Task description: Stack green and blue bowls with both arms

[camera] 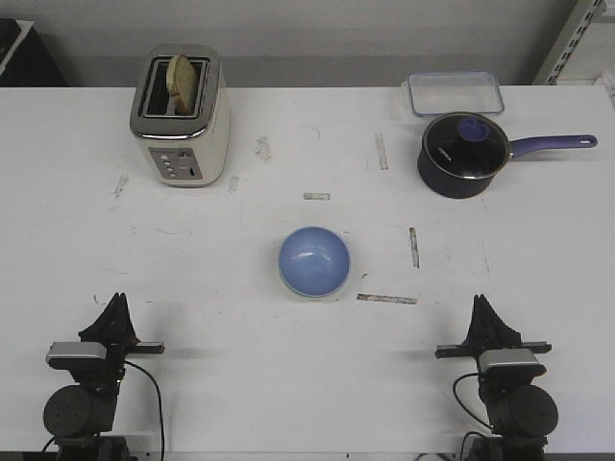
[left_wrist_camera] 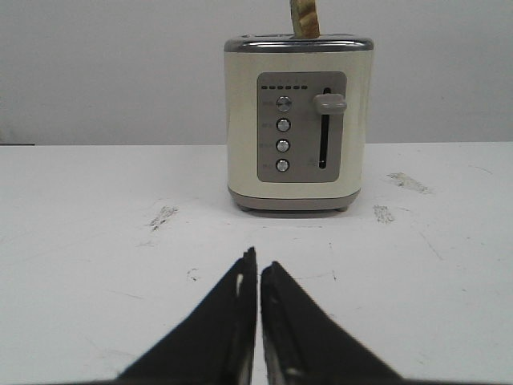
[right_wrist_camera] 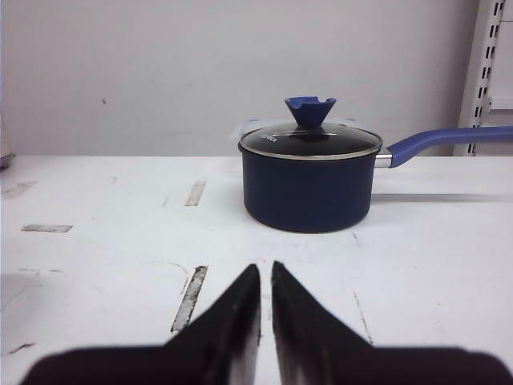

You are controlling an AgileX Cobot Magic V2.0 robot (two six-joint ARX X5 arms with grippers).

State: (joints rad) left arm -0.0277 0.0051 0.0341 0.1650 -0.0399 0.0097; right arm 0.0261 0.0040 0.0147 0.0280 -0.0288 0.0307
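Reading this as stack done, or close to it: blue bowl (camera: 314, 260) sits mid-worktop (camera: 240, 375), with a thin pale green rim showing under its lower edge, so the green bowl (camera: 309, 294) appears nested beneath it. Can't confirm more of the green one. Left gripper (camera: 117, 305) and right gripper (camera: 479, 307) are both at the near edge, well apart from the bowls, jaws nearly closed, holding nothing. Toaster (camera: 181, 115) and saucepan (camera: 464, 154) stand at the far side.

We see a white table (camera: 538, 259) (scuffed, with tape marks) meeting a plain grey wall (camera: 317, 38); metal shelving (camera: 577, 43) stands at the far right corner, beyond the table's edge.
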